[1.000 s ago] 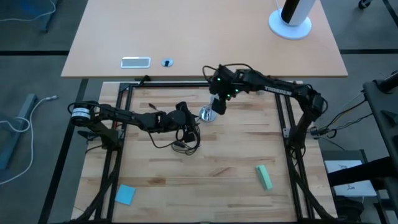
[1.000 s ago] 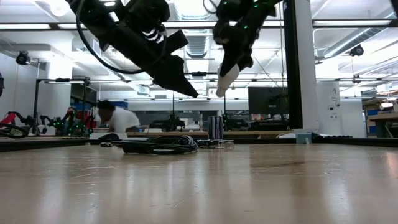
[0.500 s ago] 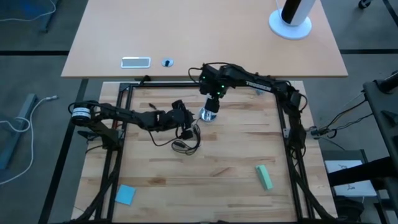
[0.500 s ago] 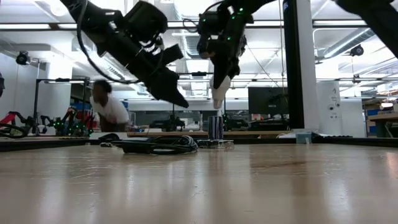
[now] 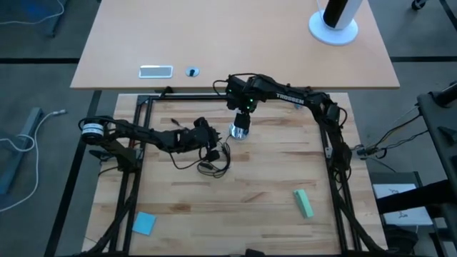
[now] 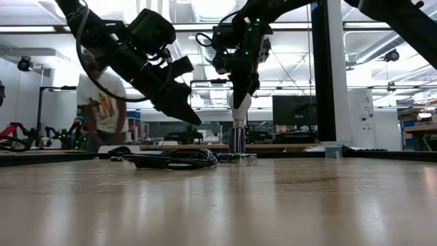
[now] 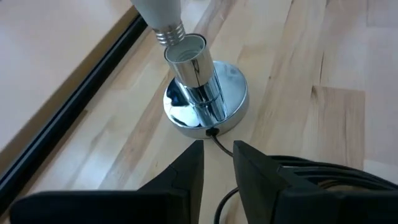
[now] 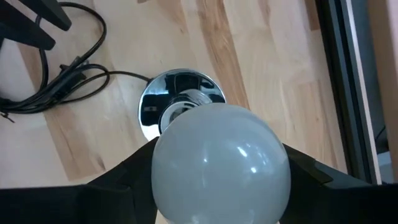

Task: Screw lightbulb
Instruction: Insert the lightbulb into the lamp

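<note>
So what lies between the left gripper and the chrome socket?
Only bare wood and the socket's black cord, in the left wrist view; the left gripper touches neither socket nor lightbulb.

Only one legible marking: white capitals "TROSSEN" along the dark link of the right arm (image 5: 289,98), seen from above. Small dark print on a white sheet (image 5: 395,193) at the right edge of the high view, too small to read. A graphic on the shirt of the person (image 6: 100,109) in the room behind, seen in the low view, not readable. No readable text in either wrist view.
</note>
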Controlling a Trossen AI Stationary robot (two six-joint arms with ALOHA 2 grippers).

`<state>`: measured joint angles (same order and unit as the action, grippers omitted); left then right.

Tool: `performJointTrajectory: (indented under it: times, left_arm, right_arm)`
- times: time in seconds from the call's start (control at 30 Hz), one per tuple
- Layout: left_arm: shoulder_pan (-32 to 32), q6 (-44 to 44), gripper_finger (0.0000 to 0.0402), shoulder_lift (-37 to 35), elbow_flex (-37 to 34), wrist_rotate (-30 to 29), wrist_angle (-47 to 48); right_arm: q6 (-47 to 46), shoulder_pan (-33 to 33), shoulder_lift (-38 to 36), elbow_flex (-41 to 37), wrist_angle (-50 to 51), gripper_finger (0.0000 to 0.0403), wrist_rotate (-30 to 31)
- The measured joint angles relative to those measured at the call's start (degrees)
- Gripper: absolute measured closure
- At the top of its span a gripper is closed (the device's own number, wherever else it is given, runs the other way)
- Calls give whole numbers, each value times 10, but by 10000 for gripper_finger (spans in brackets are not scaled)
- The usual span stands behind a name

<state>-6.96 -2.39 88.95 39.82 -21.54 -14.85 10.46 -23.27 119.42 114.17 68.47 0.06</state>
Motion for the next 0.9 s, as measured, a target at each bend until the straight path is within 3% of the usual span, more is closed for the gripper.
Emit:
performJointTrajectory:
  times: [0.47, 0.9]
  left_arm:
    - [0, 2, 310, 0, 2, 0, -3]
    - [0, 10, 331, 0, 2, 0, -6]
  right_arm:
    - [-17, 21, 0, -7, -3, 182, -1]
    - [-25, 24, 4, -19, -18, 182, 0]
